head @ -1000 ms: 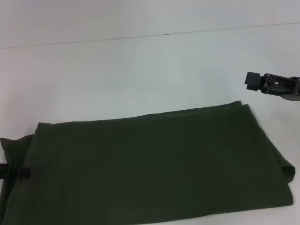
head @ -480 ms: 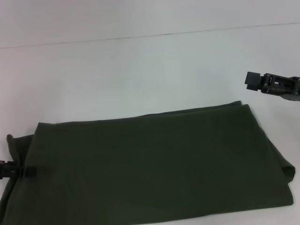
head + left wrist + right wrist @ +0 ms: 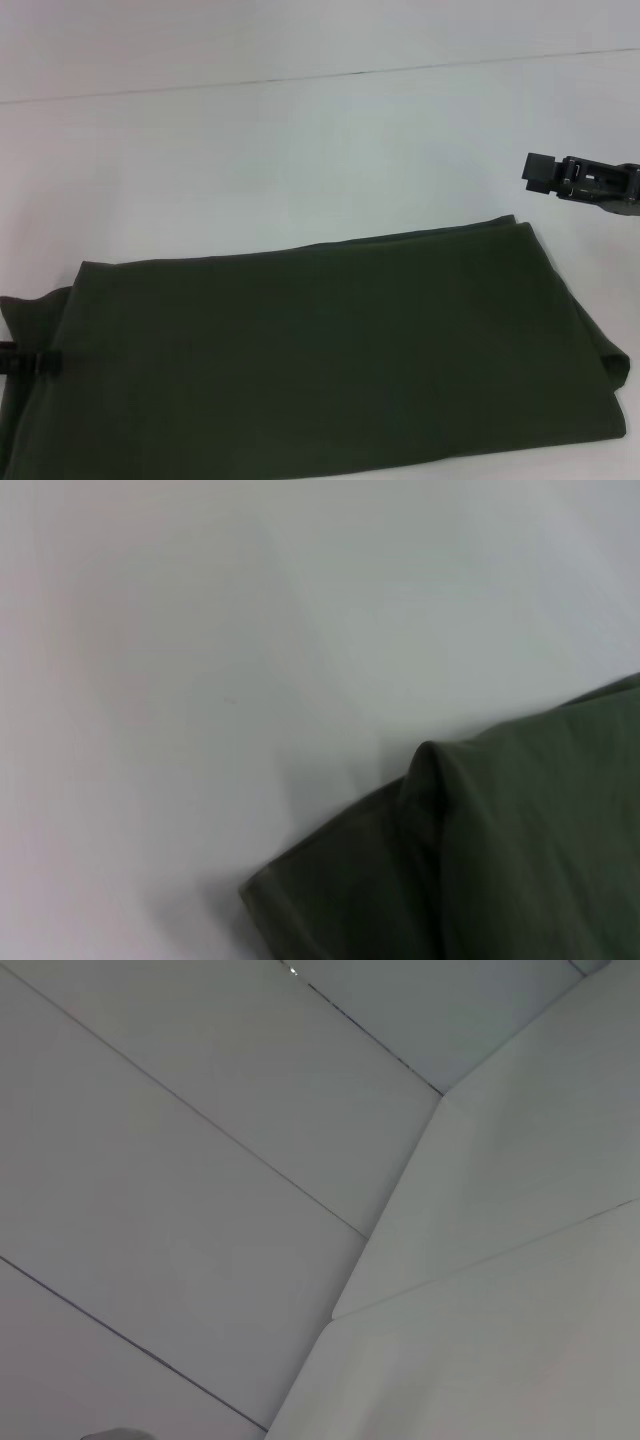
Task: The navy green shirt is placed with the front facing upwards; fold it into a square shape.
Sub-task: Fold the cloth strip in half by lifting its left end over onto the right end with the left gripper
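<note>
Head view: the navy green shirt [image 3: 330, 350] lies on the desk [image 3: 300, 150], already folded into a long band with plain reverse up; squaring it remains. The left gripper [image 3: 30, 362] sits at the shirt's left end. The right gripper [image 3: 545, 172] hovers beyond its far right corner.
Left wrist view: a bunched shirt corner [image 3: 430, 780] rests on the desk.
Right wrist view: only pale panels.

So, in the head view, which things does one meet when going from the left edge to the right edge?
left gripper at the shirt's left end → navy green shirt lying on the white table → right gripper, apart from the shirt.
</note>
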Robot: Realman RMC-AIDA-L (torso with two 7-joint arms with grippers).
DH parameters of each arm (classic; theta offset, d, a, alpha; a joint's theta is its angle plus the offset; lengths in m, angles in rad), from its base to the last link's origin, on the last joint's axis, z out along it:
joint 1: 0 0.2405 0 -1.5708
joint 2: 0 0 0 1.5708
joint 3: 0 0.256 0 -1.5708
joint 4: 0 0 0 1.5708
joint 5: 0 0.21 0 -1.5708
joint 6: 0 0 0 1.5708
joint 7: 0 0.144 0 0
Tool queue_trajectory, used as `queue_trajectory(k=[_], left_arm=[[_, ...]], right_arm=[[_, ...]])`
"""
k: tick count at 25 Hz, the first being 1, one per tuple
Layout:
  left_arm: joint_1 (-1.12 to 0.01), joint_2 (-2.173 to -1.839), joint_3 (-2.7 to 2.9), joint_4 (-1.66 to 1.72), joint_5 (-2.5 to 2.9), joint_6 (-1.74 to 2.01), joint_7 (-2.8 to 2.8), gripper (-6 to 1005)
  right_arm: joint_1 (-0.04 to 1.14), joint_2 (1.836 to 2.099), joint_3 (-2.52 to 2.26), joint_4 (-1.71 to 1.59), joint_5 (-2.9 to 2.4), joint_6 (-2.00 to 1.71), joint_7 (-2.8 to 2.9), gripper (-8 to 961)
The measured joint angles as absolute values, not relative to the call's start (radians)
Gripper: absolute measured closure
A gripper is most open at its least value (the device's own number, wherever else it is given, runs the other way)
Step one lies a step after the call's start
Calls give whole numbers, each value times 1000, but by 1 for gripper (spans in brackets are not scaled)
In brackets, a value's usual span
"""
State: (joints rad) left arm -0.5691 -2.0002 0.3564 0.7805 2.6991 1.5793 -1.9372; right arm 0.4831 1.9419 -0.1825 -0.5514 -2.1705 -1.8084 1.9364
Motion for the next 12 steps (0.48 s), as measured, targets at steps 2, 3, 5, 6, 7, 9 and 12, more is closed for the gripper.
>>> queue_trajectory(k=[2,3,5,6,7,9,12], left_arm=[[-570,-2000,357,779,2704,1583,-1937,158],[-570,-2000,357,779,2707,1586,-1937,158],[-573,-1999,357,778,2710,1597,-1937,157],[-574,-1999,357,777,2711,1603,-1937,157],[-575,-1999,357,777,2711,1608,-1937,157],[-576,-1999,357,776,2708,1621,-1936,158],[-580,-1999,357,774,2701,1638,-1930,158]], right_arm=[[483,1942,-183,-552,-2171,-1808,1938,24],[483,1942,-183,-553,-2171,-1808,1938,24],[485,1941,-183,-553,-2171,-1808,1938,25],[486,1940,-183,-554,-2171,-1808,1938,25],[487,1940,-183,-554,-2171,-1808,1939,25],[489,1939,-183,-554,-2171,-1808,1939,25],[491,1938,-183,-554,-2171,-1808,1939,25]])
